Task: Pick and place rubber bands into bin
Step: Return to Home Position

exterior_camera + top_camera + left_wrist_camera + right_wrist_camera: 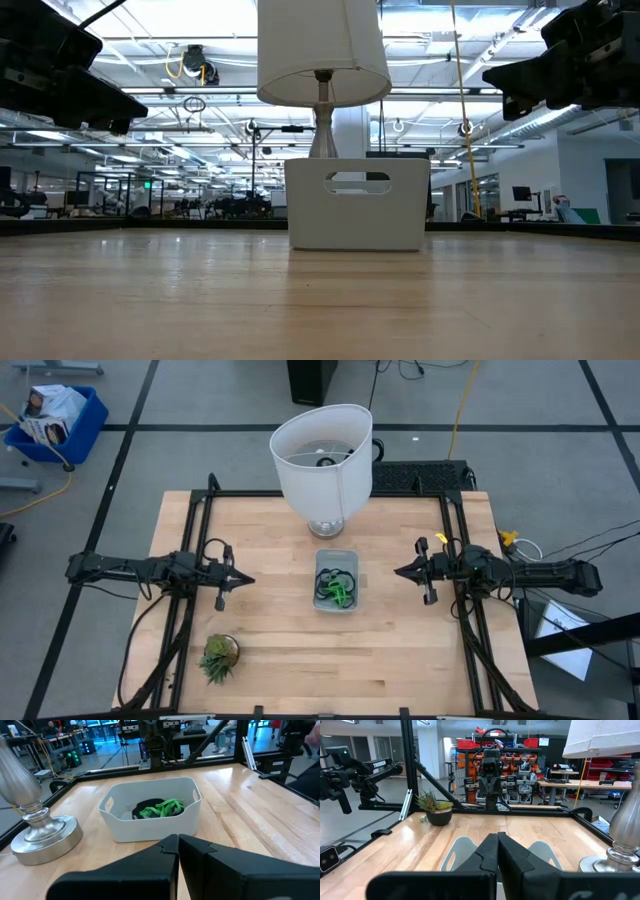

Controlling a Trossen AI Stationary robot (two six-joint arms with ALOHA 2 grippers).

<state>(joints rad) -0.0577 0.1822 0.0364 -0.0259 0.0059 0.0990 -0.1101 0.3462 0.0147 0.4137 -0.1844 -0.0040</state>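
Rubber bands (335,588), green and dark, lie in the bin (155,827) midway between the left hand (247,580) and the right hand (399,571); both hands pinched closed, holding nothing.

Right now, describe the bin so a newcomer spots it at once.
On the table, find the lamp with the white shade at the far middle. In front of its base, between the left gripper and right gripper, sits the bin, a small pale rectangular tray. It alone holds green and dark rubber bands.
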